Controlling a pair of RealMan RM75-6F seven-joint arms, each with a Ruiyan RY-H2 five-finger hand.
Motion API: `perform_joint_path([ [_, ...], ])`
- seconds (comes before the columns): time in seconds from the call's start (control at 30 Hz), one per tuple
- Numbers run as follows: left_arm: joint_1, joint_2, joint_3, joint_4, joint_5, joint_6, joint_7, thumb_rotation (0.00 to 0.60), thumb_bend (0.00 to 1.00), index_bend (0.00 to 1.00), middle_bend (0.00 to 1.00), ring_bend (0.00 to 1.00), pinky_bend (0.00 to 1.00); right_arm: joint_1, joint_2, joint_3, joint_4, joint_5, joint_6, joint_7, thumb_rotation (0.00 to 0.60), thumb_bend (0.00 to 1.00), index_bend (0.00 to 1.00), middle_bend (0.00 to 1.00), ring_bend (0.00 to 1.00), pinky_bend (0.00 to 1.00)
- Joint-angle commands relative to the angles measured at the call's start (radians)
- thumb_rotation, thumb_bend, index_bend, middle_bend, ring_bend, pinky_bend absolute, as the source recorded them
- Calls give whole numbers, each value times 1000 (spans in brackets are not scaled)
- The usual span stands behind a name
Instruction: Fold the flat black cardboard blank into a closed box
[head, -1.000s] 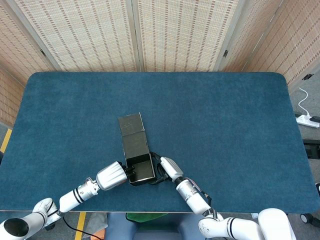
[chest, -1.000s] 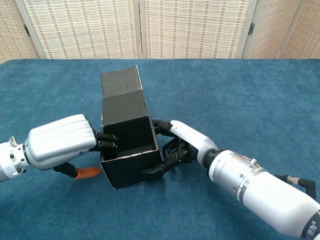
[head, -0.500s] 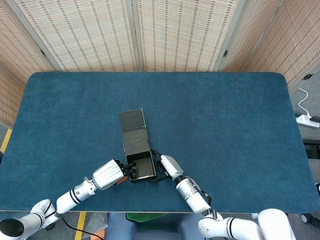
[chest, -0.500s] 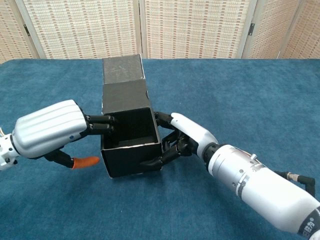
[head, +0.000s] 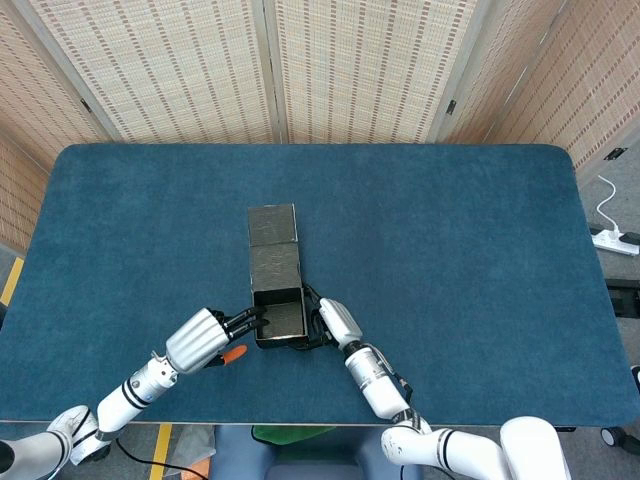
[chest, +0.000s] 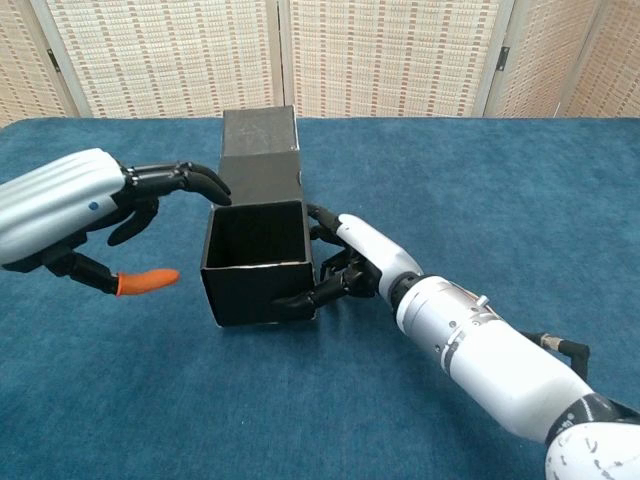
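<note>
The right hand (chest: 345, 270) is pressed against the right side of the black box (chest: 255, 262). Its dark fingers (chest: 300, 298) are curled around the near right corner, so the box is held by this hand. The same hand (head: 328, 322) is seen from the head view at the right wall of the box (head: 278, 300).

The left hand (chest: 85, 205) is kept just off the left side of the box. Its fingers are spread apart and nothing is held in them. Two dark fingertips (chest: 205, 186) are stretched toward the top left edge of the box, and whether they touch it cannot be told. An orange thumb tip (chest: 147, 281) is pointed toward the box from lower down. In the head view this hand (head: 205, 338) is seen to the left of the box.

The box is stood on the blue table (head: 450, 250), near the front edge. Its top is open and the inside is dark. A long lid flap (chest: 260, 150) is left lying flat behind the opening, folded once across the middle.

A woven screen (head: 300, 70) is set behind the table.
</note>
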Motion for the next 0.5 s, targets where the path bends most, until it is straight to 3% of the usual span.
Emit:
perform_joint_path([
  [0.03, 10, 65, -10, -100, -60, -59, -96, 600, 318, 248, 281, 808, 920, 1, -10, -1, 13, 2, 0, 3, 600, 34, 0, 68, 672, 1000],
  [0.17, 8, 115, -7, -191, -109, -133, -209, 600, 316, 195, 244, 797, 926, -11, -1, -17, 0, 1, -6, 8, 600, 5, 0, 4, 635, 1000],
  [0.5, -15, 198, -15, -313, -180, -281, -403, 600, 287, 35, 138, 746, 927, -66, 60, -80, -105, -21, 17, -12, 600, 0, 0, 0, 601, 1000],
])
